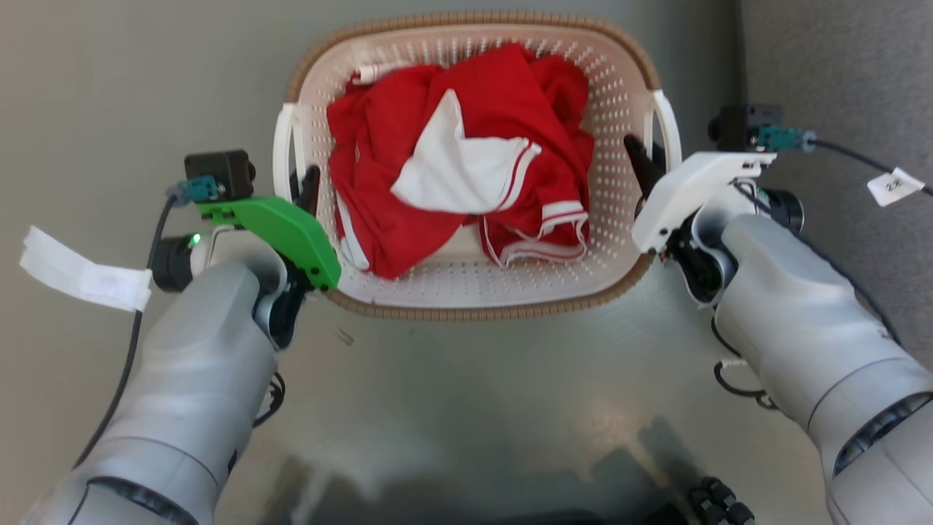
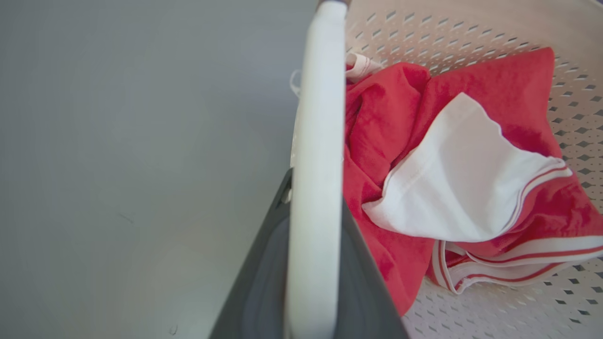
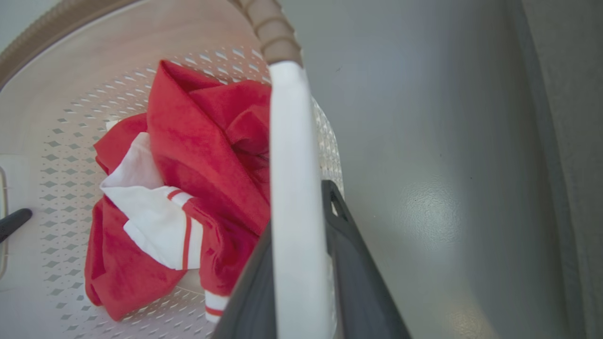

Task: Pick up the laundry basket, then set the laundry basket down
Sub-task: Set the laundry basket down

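The laundry basket sits in the upper middle of the head view on a grey floor, with a crumpled red and white garment lying inside it. The left gripper is at the left handle on the left side of the frame. The right gripper is at the right handle on the right side.

In the left wrist view the white loop runs up the middle of the frame, and the dark fingers lie tight against both its sides, so this pincer appears clamped on the handle. The right wrist view shows the same arrangement, with the loop pinched between that arm's fingers.

The step in hand looks like the lowering that follows the lift. Whether the basket's base is touching the floor cannot be told. The next move calls for both arms to finish setting the basket down together at an even rate, keeping the rim level so the clothing does not spill and neither loop slips, and then for both grippers to open.
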You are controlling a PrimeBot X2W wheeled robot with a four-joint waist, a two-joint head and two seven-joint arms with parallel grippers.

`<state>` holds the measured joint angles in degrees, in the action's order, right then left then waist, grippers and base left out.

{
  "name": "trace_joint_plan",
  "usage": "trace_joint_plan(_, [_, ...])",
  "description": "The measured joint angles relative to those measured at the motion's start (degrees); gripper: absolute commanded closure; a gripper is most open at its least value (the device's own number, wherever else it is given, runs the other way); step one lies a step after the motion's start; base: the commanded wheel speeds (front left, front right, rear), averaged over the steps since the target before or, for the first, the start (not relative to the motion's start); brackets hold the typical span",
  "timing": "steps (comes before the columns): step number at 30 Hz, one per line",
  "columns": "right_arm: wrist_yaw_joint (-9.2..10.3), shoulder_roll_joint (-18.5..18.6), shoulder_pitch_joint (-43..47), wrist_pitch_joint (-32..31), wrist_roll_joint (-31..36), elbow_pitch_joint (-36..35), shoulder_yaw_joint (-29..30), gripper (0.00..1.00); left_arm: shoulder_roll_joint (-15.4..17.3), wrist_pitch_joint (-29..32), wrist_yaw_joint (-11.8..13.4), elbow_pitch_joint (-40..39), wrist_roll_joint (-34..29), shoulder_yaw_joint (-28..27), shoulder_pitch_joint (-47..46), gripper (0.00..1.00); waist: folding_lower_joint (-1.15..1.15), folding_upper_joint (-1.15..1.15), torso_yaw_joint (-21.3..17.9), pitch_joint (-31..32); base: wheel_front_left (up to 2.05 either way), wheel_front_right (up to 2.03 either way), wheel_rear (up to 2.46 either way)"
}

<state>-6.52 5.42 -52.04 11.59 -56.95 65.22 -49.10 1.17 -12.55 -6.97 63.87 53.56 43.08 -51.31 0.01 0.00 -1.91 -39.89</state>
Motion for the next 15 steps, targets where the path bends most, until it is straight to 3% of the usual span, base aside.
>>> trace_joint_plan(15, [0.0, 0.52, -5.6, 1.91, 0.68, 0.01, 0.7, 1.0, 0.08, -1.2, 0.0, 0.11, -1.37, -0.6, -6.04, 1.0, 0.0, 0.0, 0.16, -8.97, 0.0, 0.0, 0.0])
